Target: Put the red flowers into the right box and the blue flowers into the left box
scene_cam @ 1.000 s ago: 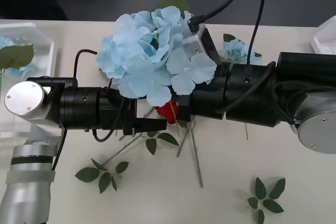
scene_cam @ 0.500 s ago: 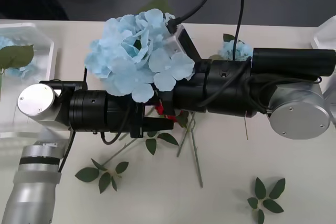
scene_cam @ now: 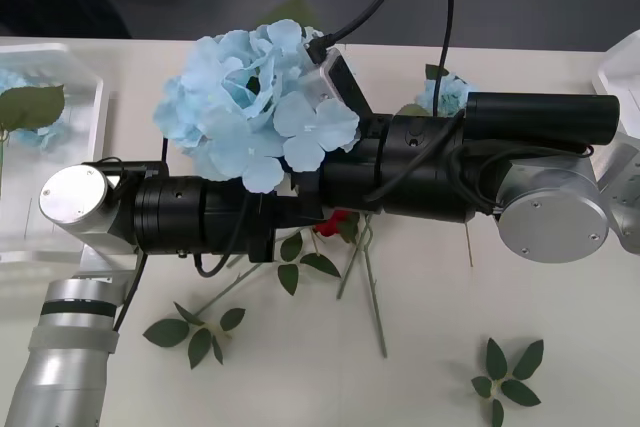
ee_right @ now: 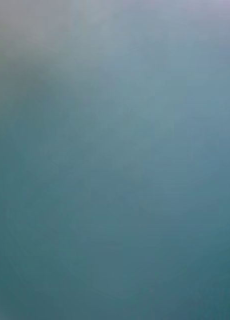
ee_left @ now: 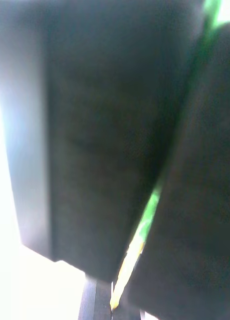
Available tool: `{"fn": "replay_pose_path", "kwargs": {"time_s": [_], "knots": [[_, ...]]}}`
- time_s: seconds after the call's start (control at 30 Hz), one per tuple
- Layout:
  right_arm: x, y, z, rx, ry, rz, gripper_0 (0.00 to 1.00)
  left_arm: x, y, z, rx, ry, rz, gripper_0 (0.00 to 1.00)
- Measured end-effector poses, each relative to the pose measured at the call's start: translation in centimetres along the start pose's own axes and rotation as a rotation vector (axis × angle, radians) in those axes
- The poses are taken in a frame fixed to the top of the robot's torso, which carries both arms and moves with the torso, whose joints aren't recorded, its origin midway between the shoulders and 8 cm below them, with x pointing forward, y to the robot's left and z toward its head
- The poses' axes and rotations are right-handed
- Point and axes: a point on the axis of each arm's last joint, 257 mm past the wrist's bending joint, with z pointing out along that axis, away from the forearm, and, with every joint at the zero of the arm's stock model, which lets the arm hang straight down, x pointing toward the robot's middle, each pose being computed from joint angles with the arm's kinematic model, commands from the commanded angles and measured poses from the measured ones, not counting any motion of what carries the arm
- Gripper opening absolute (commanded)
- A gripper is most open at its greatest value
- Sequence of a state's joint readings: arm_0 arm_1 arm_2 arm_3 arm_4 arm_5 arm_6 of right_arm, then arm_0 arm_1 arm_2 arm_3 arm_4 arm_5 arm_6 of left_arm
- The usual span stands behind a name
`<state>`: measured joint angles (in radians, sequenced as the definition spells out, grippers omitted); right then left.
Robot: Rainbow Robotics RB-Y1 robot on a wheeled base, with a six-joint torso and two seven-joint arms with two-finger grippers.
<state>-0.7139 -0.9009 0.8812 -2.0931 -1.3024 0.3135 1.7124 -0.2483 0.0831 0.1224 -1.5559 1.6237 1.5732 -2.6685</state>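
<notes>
Over the table (scene_cam: 420, 367) in my front view, both arms meet at the centre. I use the big blue flower cluster (scene_cam: 250, 112) as landmark. It sits raised above the tabletop, right on top of the spot where the two wrists come together. My right gripper (scene_cam: 310, 197) reaches in from the right, just under the cluster; my left gripper (scene_cam: 285, 222) comes in from the left, just below it too. Jaws of both are partly covered by petals and black housings, but both are closed. A red flower (scene_cam: 335, 224) peeks out just below the cluster, between the arms, lying on the table with green stems (scene_cam: 372, 297) running away from it toward me. A smaller blue flower (scene_cam: 445, 95) lies to the right of the cluster, behind my right arm. Far left of the cluster is the left box (scene_cam: 85, 97), with a blue flower and a green leaf (scene_cam: 28, 107) already inside. Far right of it, the right box (scene_cam: 618, 72) shows its edge. Loose leaf sprigs (scene_cam: 505, 377) lie on the table below the cluster, nearer me.

Right wrist view: blurred pale blue all over, nothing to tell.

Left wrist view: dark blurred surfaces very close, a thin green strip (ee_left: 145, 230) between them; jaws closed.
</notes>
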Motion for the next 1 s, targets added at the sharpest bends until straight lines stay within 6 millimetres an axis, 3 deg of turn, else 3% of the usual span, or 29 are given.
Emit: {"fn": "replay_pose_path", "kwargs": {"time_s": [0.17,0.23,0.27,0.3,0.33,0.7,1.0], "knots": [[-0.3,-0.2,-0.1,0.003,-0.006,-0.003,0.01,-0.4,-0.2,0.0,0.007,-0.014,0.0,0.0],[-0.5,-0.3,-0.1,0.006,-0.009,-0.005,0.32,-0.5,-0.2,0.0,0.009,-0.021,0.0,0.0],[-0.5,-0.3,-0.1,0.006,-0.01,-0.005,0.68,-0.6,-0.2,-0.1,0.009,-0.023,0.0,0.0],[-0.5,-0.3,-0.1,0.006,-0.01,-0.005,0.97,-0.6,-0.2,-0.1,0.007,-0.024,0.0,0.0],[-0.5,-0.3,-0.1,0.006,-0.01,-0.006,1.0,-0.7,-0.1,-0.2,0.004,-0.026,0.001,0.0],[-0.6,-0.8,-0.4,0.021,-0.012,-0.029,1.0,-1.1,0.6,-1.2,-0.025,-0.041,0.003,0.0],[0.3,-2.9,-3.0,0.073,0.03,-0.056,1.0,-1.8,0.8,-2.4,-0.033,-0.06,0.008,0.0]]}}
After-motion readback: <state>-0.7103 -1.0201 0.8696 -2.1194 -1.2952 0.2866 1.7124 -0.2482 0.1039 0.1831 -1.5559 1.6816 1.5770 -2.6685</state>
